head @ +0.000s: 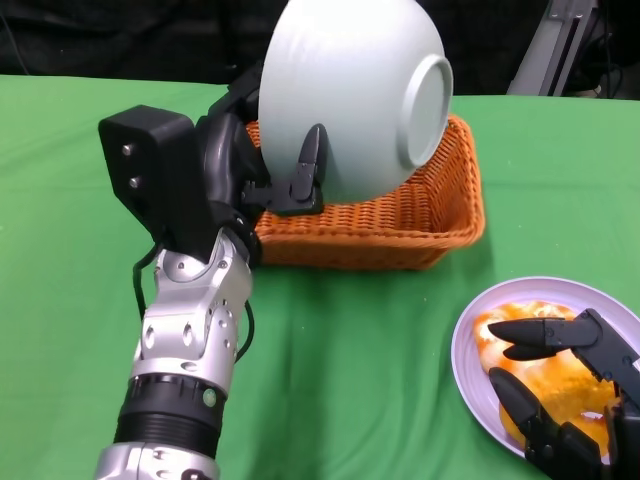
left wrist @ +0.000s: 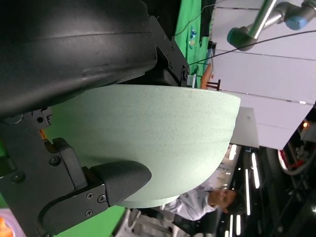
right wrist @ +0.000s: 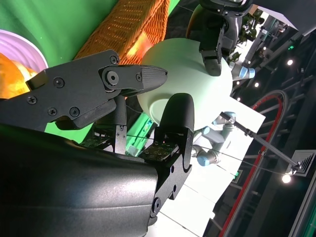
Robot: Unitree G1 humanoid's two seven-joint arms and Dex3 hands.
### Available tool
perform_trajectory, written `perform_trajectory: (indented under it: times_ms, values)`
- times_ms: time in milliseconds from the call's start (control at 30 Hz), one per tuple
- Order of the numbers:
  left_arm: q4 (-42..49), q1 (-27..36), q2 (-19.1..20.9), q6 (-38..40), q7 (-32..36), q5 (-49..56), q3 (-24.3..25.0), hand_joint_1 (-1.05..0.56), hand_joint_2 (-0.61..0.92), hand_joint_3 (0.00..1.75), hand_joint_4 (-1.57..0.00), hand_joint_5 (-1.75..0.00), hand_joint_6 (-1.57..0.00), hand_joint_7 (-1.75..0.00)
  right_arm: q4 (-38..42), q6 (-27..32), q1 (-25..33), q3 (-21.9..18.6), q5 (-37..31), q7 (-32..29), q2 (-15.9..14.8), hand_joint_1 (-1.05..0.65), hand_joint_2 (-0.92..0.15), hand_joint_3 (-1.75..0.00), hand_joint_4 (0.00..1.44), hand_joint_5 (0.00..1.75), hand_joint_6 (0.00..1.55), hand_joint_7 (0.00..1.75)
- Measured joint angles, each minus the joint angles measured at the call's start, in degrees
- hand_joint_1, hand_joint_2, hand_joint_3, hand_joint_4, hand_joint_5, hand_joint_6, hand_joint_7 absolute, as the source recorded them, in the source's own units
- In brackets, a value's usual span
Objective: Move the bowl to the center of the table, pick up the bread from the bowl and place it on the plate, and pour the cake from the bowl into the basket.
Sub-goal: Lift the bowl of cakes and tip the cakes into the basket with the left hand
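Observation:
My left hand (head: 255,150) grips the pale green bowl (head: 350,95) by its rim and holds it tipped far over above the orange wicker basket (head: 420,225), its base facing me. The bowl's inside is hidden. The left wrist view is filled by the bowl's wall (left wrist: 163,143) between my fingers (left wrist: 106,180). The orange bread (head: 545,385) lies on the lilac plate (head: 480,315) at the lower right. My right hand (head: 565,385) hovers over the bread, fingers apart, holding nothing. The right wrist view shows the tipped bowl (right wrist: 190,79) and the basket (right wrist: 126,27).
Green cloth (head: 350,350) covers the table between the basket and the plate. In the left wrist view a person (left wrist: 207,200) stands beyond the table, with another robot arm (left wrist: 256,24) behind.

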Motion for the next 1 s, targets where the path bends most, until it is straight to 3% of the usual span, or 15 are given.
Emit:
perform_trajectory:
  times_ms: [433,1000]
  values:
    - [-3.34,-0.46,-2.27,11.94,1.67,-10.59,5.42,-0.10,0.32,1.75,-1.04,-1.75,-0.85,-1.75,0.07,-0.01,-0.13,-0.03,0.02,-0.01,-0.01,-0.29,-0.86,-0.34,0.52,1.31,0.52,0.96]
    - [-6.00,-0.81,-2.69,21.09,12.21,-22.19,10.92,-0.14,0.39,1.62,-1.04,-1.75,-0.79,-1.75,0.22,-0.09,-0.21,-0.05,0.04,0.01,-0.03,-0.29,-0.86,-0.32,0.52,1.31,0.52,0.96]
